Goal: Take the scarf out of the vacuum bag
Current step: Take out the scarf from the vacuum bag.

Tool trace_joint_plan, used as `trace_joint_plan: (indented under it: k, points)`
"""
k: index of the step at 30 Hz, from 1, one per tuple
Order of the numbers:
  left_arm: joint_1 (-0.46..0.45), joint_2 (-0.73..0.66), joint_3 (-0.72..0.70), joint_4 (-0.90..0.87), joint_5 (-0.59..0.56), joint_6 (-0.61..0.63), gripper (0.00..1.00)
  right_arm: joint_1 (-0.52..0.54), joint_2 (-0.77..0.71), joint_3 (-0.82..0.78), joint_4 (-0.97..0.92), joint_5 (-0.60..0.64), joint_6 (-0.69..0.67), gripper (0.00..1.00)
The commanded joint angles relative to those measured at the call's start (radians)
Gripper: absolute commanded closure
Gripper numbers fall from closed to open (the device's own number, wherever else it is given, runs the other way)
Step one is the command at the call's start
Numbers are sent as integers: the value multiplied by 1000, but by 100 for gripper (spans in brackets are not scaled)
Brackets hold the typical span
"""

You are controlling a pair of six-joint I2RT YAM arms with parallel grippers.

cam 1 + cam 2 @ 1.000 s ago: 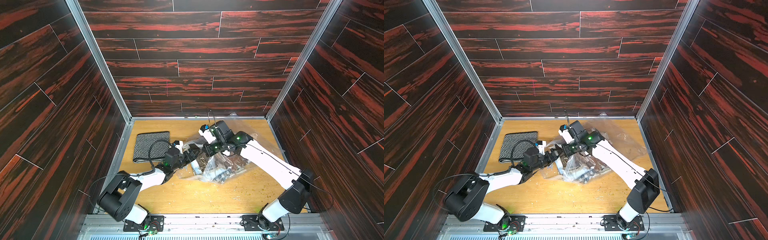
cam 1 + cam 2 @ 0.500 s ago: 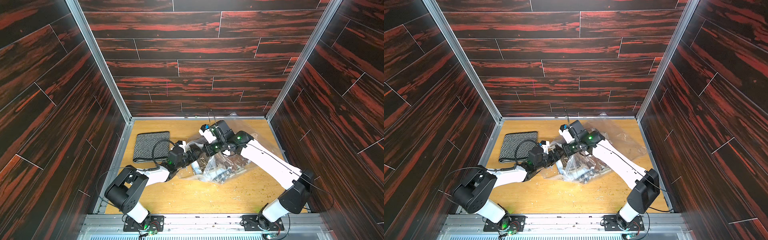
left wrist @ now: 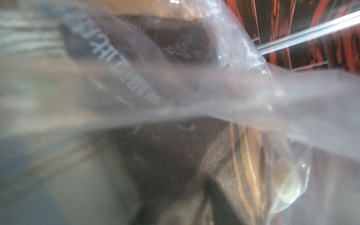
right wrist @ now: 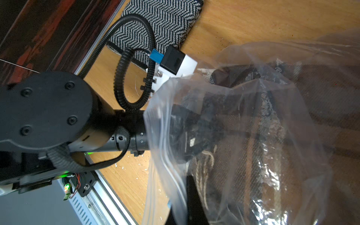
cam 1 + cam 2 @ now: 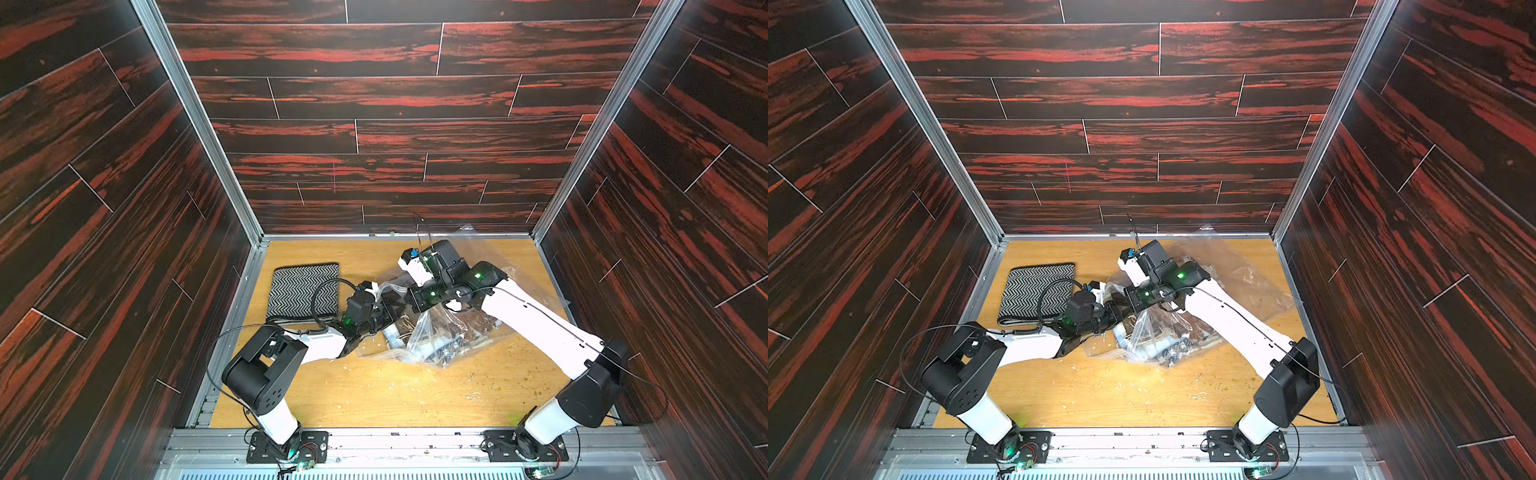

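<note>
Both top views show the wood table [image 5: 374,395] with the clear bag [image 5: 432,343] near its middle, a bit to the right. The brown scarf [image 4: 243,155] is inside the bag. A folded zigzag cloth [image 5: 297,291] lies by the left edge. The left fingers [image 5: 395,313] reach into the bag's mouth; spread or not, I cannot tell. The right fingers [image 4: 192,200] are pressed together on the bag's edge, holding it up.

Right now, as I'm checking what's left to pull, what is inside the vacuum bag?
Through the clear vacuum bag shows a brown woven scarf with pale fringe, and the left tool pushed in through the mouth. Plastic glare hides whether its jaws grip fabric.
</note>
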Motion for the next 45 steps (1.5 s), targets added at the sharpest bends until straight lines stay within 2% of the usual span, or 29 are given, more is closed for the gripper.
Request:
trace_joint_plan:
  k: [1,2,8,20,28,45]
  points:
    - [-10,-74,56,-56,35,45,83,-9,-18,23,2,-9,13,100]
    - [-10,-80,64,-74,36,49,88,-9,-18,25,2,-8,13,100]
    - [-10,-121,95,-159,35,80,100,-20,-13,24,4,15,15,100]
    - [-10,-255,145,-448,9,183,100,-44,-13,3,13,70,11,100]
    - [-5,-339,193,-720,-25,300,100,-43,-2,-10,35,67,3,100]
    - [171,-383,308,-1300,-39,579,100,-43,11,-78,96,90,-19,100]
